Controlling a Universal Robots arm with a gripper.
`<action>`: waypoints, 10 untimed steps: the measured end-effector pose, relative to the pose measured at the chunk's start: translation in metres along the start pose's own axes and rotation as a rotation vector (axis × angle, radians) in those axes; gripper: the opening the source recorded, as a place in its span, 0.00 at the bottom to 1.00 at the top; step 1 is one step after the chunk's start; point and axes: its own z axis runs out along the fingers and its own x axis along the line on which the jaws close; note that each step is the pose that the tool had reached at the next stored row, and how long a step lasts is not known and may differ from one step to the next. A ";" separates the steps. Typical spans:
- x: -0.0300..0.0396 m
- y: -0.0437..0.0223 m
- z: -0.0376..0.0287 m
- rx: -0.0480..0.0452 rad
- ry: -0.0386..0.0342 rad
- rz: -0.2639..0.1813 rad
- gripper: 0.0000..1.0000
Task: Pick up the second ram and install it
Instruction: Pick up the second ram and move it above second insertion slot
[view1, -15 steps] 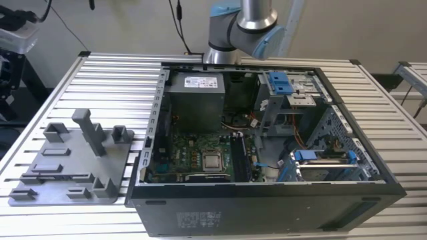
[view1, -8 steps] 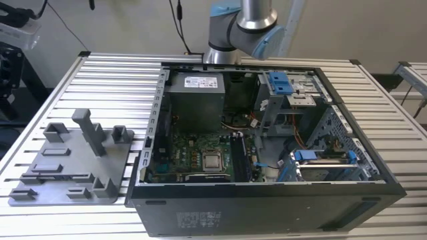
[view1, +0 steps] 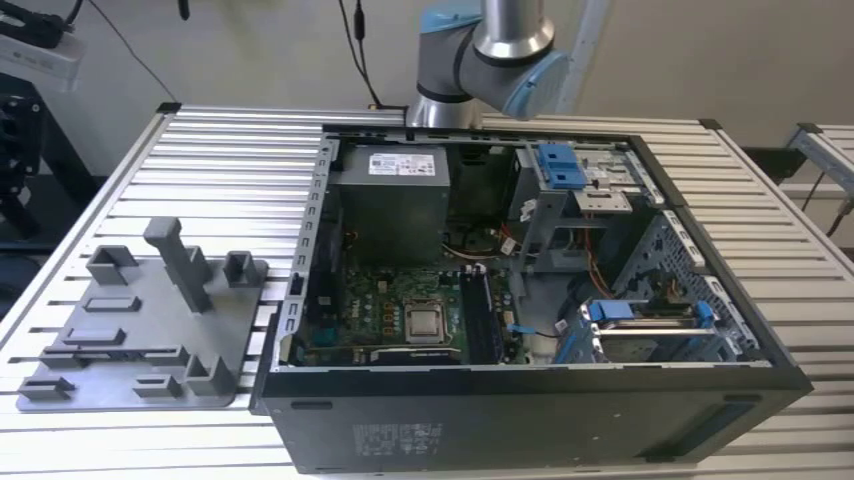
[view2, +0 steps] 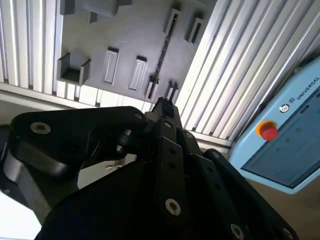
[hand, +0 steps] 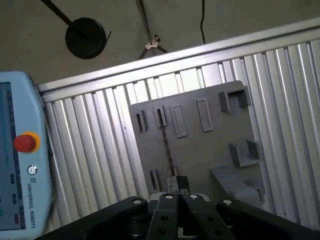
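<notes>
- Tool (hand: 176, 183) pinched closed, empty, over second ram (hand: 167, 150), edge-up in fixture (view1: 154, 322) at case's (view1: 534, 410) 9 o'clock, exterior view.
- Advice: open, centre on edge, descend square.

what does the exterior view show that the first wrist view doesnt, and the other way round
In the exterior view, not the first wrist view: the open computer case with its green circuit board, and the arm rising behind it.

In the first wrist view, not the exterior view: the hand, a pale blue control tablet with a red button, and a round black disc on the floor.

In both: the grey holder tray lying on the slatted metal table.
</notes>
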 end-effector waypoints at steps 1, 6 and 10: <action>-0.0001 0.0001 0.0002 0.0005 0.0005 -0.017 0.11; -0.0012 0.0005 0.0009 0.0027 0.0035 -0.094 0.11; -0.0026 0.0014 0.0013 0.0043 0.0064 -0.145 0.11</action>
